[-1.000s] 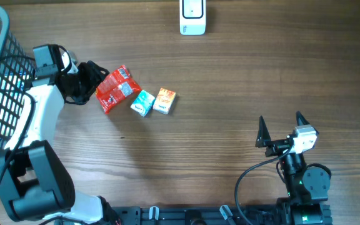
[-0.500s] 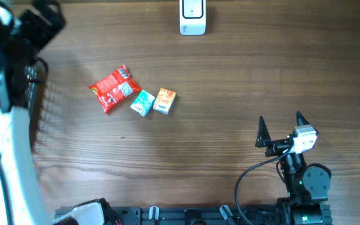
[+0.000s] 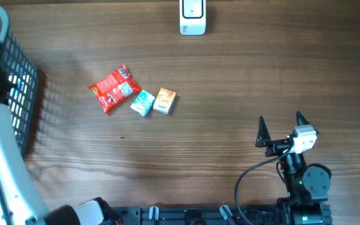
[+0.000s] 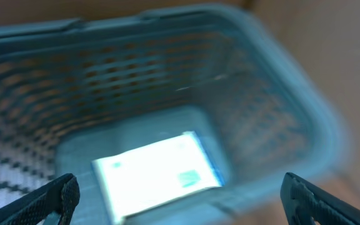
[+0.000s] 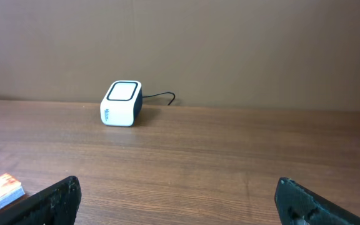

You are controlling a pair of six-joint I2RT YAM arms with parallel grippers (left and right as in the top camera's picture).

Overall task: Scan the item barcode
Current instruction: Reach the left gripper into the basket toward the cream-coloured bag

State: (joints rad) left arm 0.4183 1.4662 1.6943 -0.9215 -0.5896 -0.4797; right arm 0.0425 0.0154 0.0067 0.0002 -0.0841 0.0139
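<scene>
Overhead view: a brown wood-grain surface [image 3: 230, 81] fills the frame. At its far edge, a little right of centre, stands a white scanner [image 3: 192, 17]. Left of centre lie three small items in a loose row: a red packet [image 3: 112, 89], a teal box [image 3: 143, 102] just right of it, and an orange box [image 3: 164, 100] touching the teal one. All three lie flat, well apart from the scanner and from both arms.

A grey mesh basket [image 3: 17, 94] sits at the far left edge, with the white left arm [image 3: 5, 169] running along the left border beside it. The left wrist view, blurred, looks down into this basket [image 4: 274, 106]; a pale flat package [image 4: 158, 175] lies on its floor. The left hand [image 4: 183, 194] hangs above it with fingers spread wide and nothing between them.

At the near right, the right hand [image 3: 280, 130] is above bare wood, jaws fully apart and empty. Its wrist view faces the scanner [image 5: 121, 103] across the surface [image 5: 230, 162], a thin dark cable [image 5: 161, 97] trailing behind it, with a plain brown wall [image 5: 230, 50] beyond.
</scene>
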